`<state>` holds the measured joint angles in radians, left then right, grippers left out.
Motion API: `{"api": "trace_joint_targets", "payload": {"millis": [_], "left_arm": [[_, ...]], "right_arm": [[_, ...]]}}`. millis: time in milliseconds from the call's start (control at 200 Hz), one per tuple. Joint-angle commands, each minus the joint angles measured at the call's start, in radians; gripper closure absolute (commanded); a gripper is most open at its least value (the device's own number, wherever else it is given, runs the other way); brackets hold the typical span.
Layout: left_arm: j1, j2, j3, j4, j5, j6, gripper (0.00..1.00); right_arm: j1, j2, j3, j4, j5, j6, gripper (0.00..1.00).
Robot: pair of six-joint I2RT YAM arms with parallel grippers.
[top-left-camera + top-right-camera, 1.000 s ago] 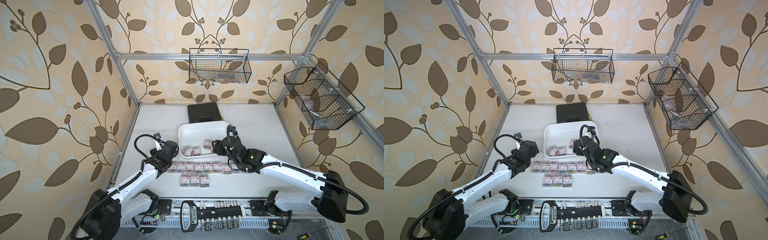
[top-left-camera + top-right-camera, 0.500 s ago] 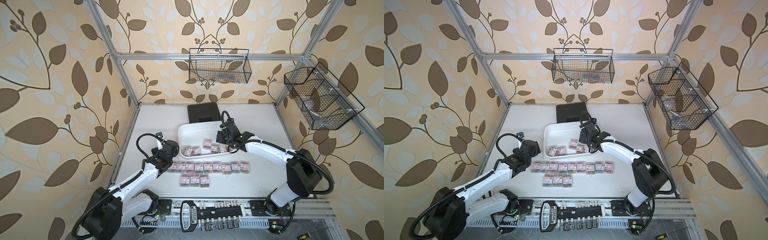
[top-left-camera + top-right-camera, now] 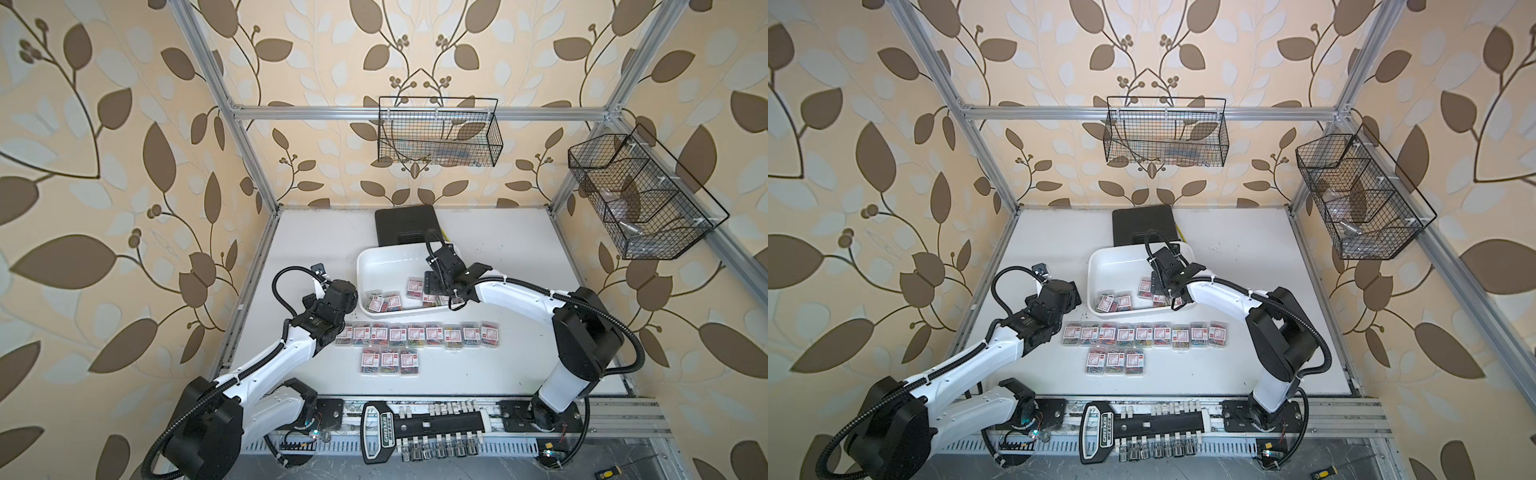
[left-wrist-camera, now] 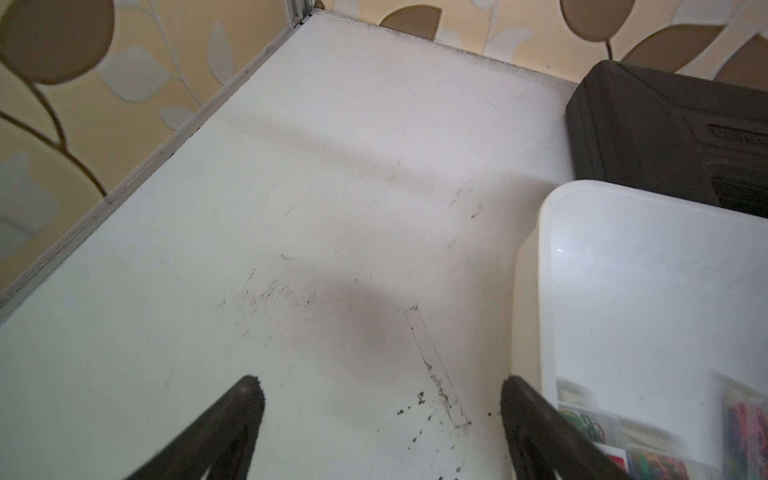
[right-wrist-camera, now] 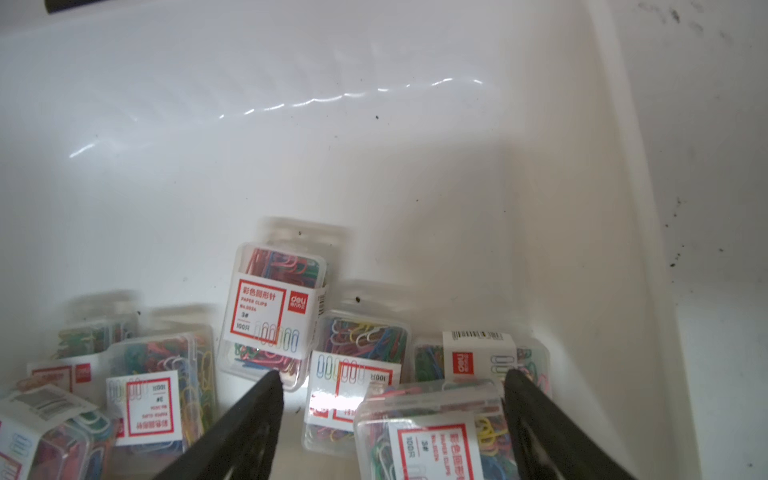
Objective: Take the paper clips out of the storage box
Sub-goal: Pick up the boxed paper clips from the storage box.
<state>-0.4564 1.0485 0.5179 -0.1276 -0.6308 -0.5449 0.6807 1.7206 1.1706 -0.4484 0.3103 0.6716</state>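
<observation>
The white storage box (image 3: 376, 266) (image 3: 1100, 270) stands mid-table. Several clear boxes of paper clips (image 3: 380, 301) (image 5: 270, 307) lie along its near wall. More of them (image 3: 415, 334) (image 3: 1144, 334) lie in a row on the table in front, with three (image 3: 388, 361) nearer still. My right gripper (image 3: 432, 286) (image 5: 392, 376) is open inside the storage box, and one clip box (image 5: 432, 432) lies loose between its fingers. My left gripper (image 3: 347, 297) (image 4: 382, 399) is open and empty over bare table beside the storage box's rim (image 4: 548, 291).
A black hard case (image 3: 405, 224) (image 4: 665, 124) lies right behind the storage box. Black wire baskets hang on the back wall (image 3: 438, 133) and the right wall (image 3: 640, 199). A tool rack (image 3: 415, 428) runs along the front edge. An aluminium frame rail (image 4: 124, 187) borders the table's left side.
My right gripper has gone down into the storage box, jaws spreading wider. The left arm has barely moved.
</observation>
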Motion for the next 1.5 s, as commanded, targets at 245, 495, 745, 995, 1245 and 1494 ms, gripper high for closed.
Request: {"api": "trace_joint_targets", "payload": {"millis": [245, 495, 745, 995, 1245, 1494], "left_arm": [[0.010, -0.001, 0.008, 0.017, -0.014, 0.012, 0.08], [0.010, 0.004, 0.008, 0.015, -0.014, 0.012, 0.08], [0.010, 0.007, 0.011, 0.014, -0.017, 0.010, 0.08], [0.010, 0.007, 0.011, 0.014, -0.018, 0.008, 0.08], [0.010, 0.008, 0.012, 0.013, -0.018, 0.008, 0.08], [0.011, 0.022, 0.021, 0.006, -0.023, 0.004, 0.08]], "right_arm": [[0.002, 0.028, -0.034, -0.085, 0.065, -0.010, 0.10], [-0.002, 0.077, -0.014, -0.080, 0.031, -0.038, 0.08], [-0.007, 0.119, 0.003, -0.085, 0.026, -0.041, 0.24], [-0.004, 0.040, 0.042, -0.097, 0.052, -0.105, 0.34], [0.077, -0.171, -0.011, 0.005, 0.162, -0.390, 0.38], [0.250, -0.319, -0.199, 0.178, 0.177, -0.669, 0.59]]}}
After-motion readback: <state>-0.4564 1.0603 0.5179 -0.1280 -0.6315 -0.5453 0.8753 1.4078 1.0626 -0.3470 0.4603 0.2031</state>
